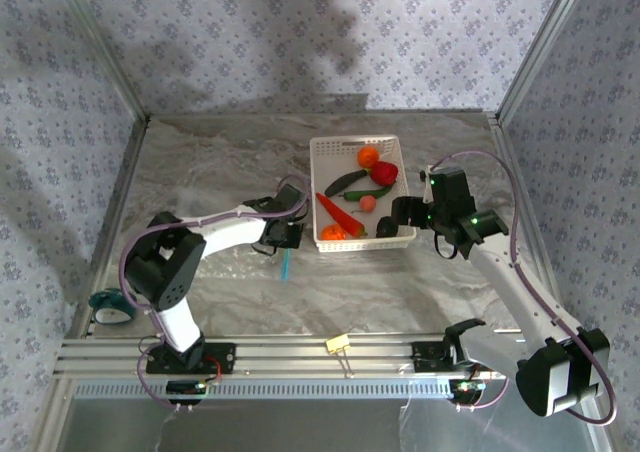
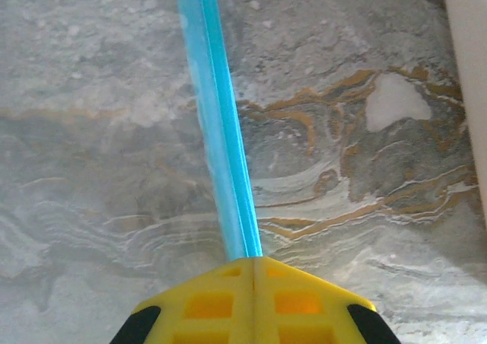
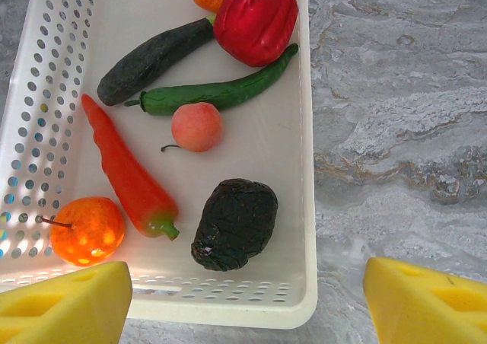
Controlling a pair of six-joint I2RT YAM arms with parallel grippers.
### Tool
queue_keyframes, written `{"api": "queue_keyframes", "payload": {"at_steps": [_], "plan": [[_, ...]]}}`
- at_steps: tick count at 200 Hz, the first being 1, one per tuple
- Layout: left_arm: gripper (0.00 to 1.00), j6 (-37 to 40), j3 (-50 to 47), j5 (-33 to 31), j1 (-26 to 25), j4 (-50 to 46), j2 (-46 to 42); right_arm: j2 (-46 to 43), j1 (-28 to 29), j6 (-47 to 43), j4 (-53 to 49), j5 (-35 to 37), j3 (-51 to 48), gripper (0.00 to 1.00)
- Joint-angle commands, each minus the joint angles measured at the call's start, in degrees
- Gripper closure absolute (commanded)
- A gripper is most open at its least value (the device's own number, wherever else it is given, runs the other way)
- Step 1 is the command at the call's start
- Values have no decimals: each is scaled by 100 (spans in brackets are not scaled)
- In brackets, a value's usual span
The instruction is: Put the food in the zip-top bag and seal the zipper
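Note:
The food lies in a white perforated basket point(image 1: 330, 143): a long orange-red carrot point(image 3: 125, 169), a dark green cucumber point(image 3: 152, 61), a red pepper point(image 3: 255, 22), a long green chili, two small orange fruits point(image 3: 90, 230), a peach-coloured fruit point(image 3: 196, 126) and a dark piece point(image 3: 234, 224). My right gripper point(image 3: 243, 298) hangs open over the basket's near right corner point(image 1: 400, 222), nothing between its fingers. The clear zip-top bag point(image 1: 240, 272) lies flat left of the basket. My left gripper point(image 2: 253, 260) is shut on its light blue zipper point(image 2: 224, 131), which runs straight away from the fingertips. Seen from above, that gripper point(image 1: 284, 236) sits at the basket's near left corner.
A teal tape roll point(image 1: 110, 307) rests at the near left table edge. A binder clip point(image 1: 337, 344) sits on the aluminium rail in front. Patterned walls close in the left, right and back sides. The basket wall point(image 2: 468, 93) stands close to the right of the left gripper.

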Motion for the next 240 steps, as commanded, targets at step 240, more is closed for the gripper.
{"api": "queue_keyframes", "payload": {"at_steps": [240], "plan": [[65,533,854,-752,-2,-509,533,-105,115,6,-84,22,-84,19]]}}
